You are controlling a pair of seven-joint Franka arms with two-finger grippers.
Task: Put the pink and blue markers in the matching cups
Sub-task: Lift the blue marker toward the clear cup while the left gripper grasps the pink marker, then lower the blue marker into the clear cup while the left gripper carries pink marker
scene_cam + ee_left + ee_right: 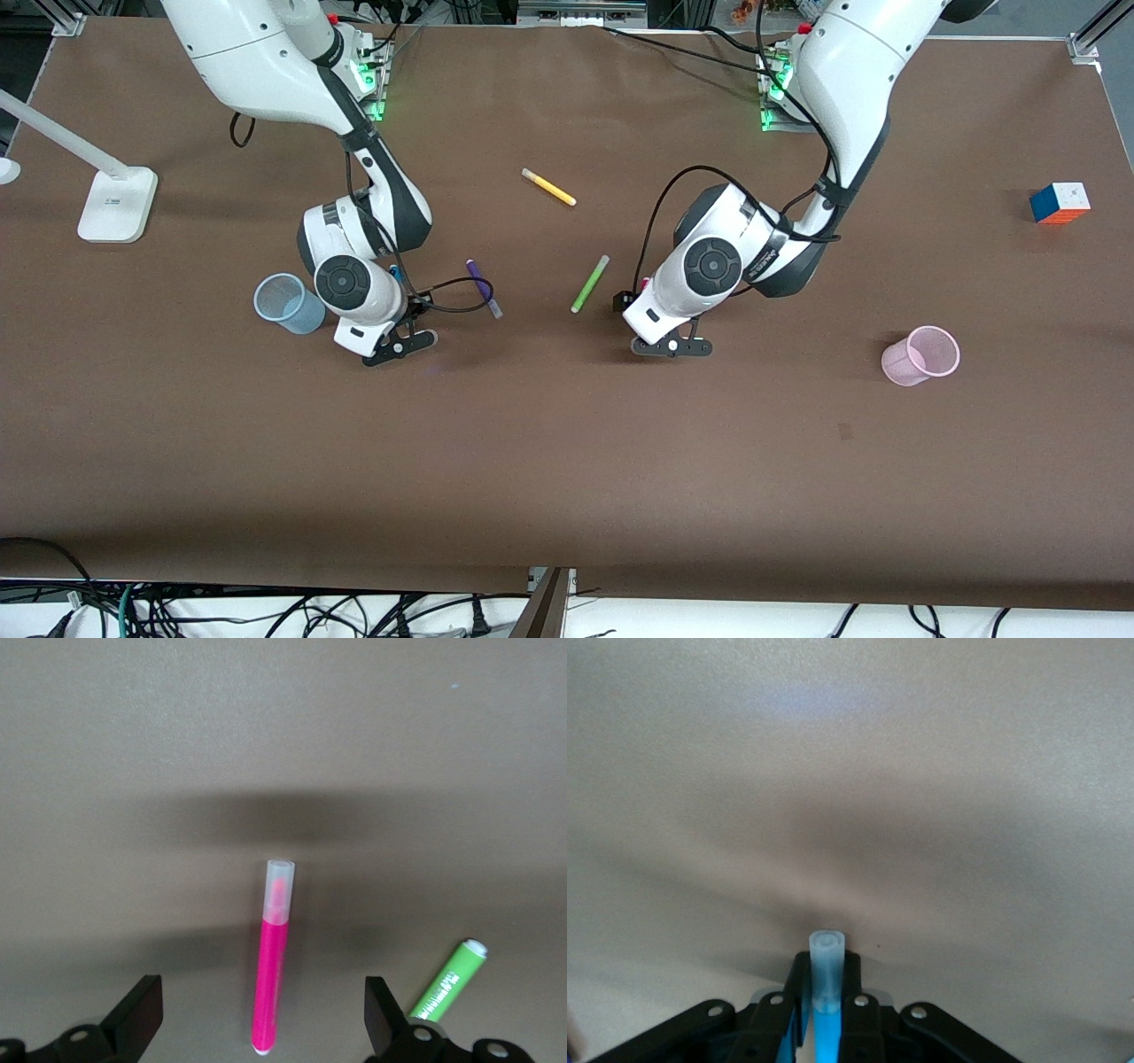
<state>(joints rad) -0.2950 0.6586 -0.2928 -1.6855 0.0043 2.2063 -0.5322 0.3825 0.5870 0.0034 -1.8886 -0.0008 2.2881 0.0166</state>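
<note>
My right gripper (399, 344) is shut on the sky blue marker (827, 992), whose pale cap sticks out past the fingertips toward the table. It hangs low over the table beside the pale blue cup (290, 303). My left gripper (257, 1019) is open and low over the table, its fingers (133, 1014) standing on either side of the tail end of the magenta-pink marker (272, 966), which lies flat. In the front view this gripper (671, 346) is near the table's middle, and only a bit of the pink marker (644, 283) shows. The pale pink cup (921, 355) stands toward the left arm's end.
A lime green pen (590, 283) lies close beside the left hand and also shows in the left wrist view (447, 981). A dark purple pen (484, 288) lies by the right hand. A yellow pen (548, 187), a colour cube (1060, 203) and a white lamp base (116, 205) lie farther off.
</note>
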